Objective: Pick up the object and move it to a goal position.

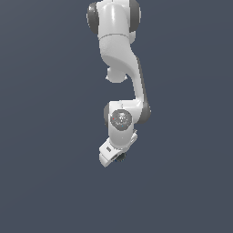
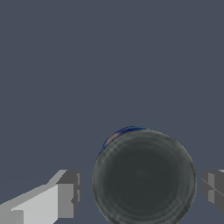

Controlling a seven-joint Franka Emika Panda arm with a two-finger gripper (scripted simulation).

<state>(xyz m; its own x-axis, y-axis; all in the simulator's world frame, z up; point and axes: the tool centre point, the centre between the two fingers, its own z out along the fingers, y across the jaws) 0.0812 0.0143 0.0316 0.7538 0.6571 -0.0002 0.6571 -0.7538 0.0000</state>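
In the exterior view, the white jointed robot arm [image 1: 119,68] is seen hanging down the middle of the frame; its white claw [image 1: 114,158] sits just below centre, with the small round near-black can [image 1: 120,157] tucked at its tip.

In the wrist view, the can (blue label showing at its side) [image 2: 143,177] fills the lower centre between two grey fingers [image 2: 68,194], both standing apart from it, so the claw is parted and not gripping.

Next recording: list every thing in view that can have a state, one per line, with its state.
can: dark round end, sits between the tool's two fingers, with a gap visible on each side in the wrist view; not gripped.
tool: open, fingers straddling the can without touching it.
arm: reaches down, wrist tilted, tool at its lowest end.
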